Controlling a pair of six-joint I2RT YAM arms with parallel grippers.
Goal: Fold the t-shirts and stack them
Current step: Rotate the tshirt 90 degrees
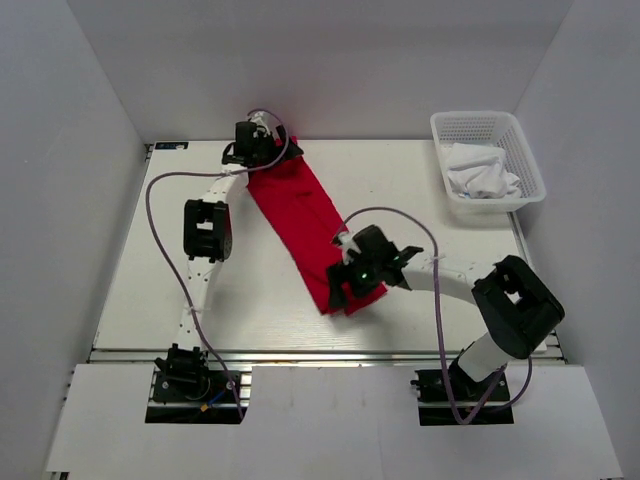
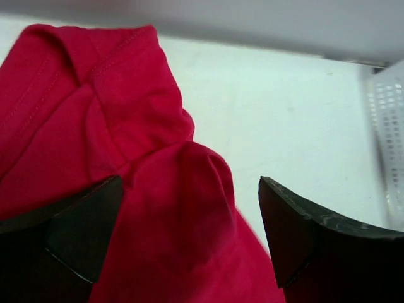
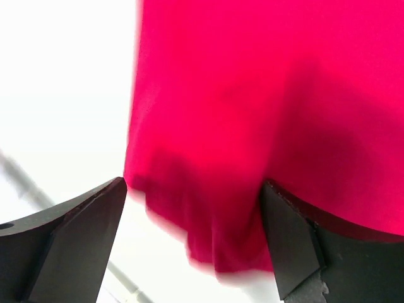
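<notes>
A bright red t-shirt [image 1: 300, 215] lies folded into a long narrow strip, running diagonally from the far middle of the table to the near middle. My left gripper [image 1: 262, 143] is open over its far end, where the bunched fabric [image 2: 126, 145] lies between and beyond the fingers. My right gripper [image 1: 350, 280] is open over the near end, with the red fabric edge [image 3: 252, 126] between its fingers, slightly blurred. Neither gripper is closed on the cloth.
A white mesh basket [image 1: 530, 165] stands at the far right with white cloth [image 1: 482, 172] in it; its edge shows in the left wrist view [image 2: 388, 132]. White walls enclose the table [image 1: 200, 300] on three sides.
</notes>
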